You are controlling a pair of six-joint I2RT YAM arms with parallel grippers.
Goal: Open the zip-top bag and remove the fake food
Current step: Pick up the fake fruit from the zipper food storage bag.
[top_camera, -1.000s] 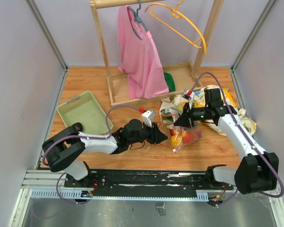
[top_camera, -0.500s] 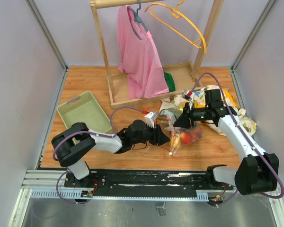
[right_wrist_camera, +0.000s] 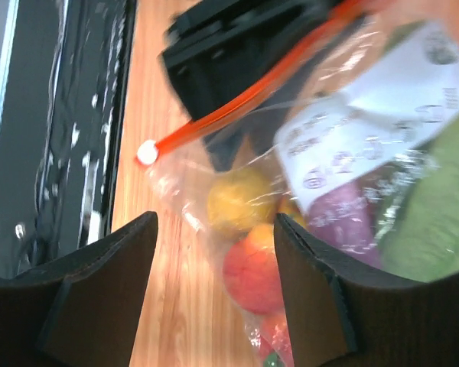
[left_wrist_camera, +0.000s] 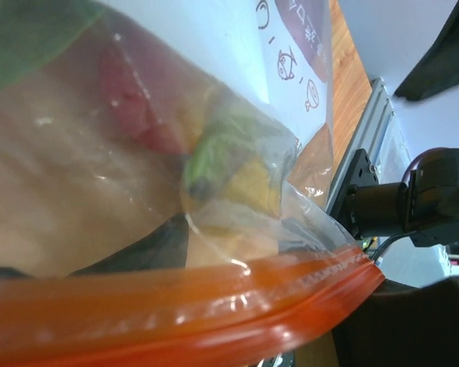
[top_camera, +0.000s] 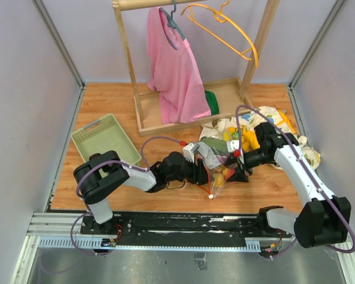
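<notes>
Right wrist view: the right gripper [right_wrist_camera: 214, 245] now has its fingers spread wide, having let go of the zip-top bag [right_wrist_camera: 352, 145], which sits just beyond their tips with the fake food [right_wrist_camera: 252, 271] still inside. The left gripper [top_camera: 205, 171] has closed in on the zipper strip [left_wrist_camera: 176, 306]. I cannot tell whether its fingers clamp the strip, but the bag's mouth is already parted.

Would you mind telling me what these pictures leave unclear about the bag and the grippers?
Left gripper: the zip-top bag covers its fingertips in the top view and fills the left wrist view; open or shut unknown.
Zipper strip: left wrist view, too blurred to tell if the fingers clamp it.
Fake food: right wrist view, label and frame edge hide the count.
</notes>
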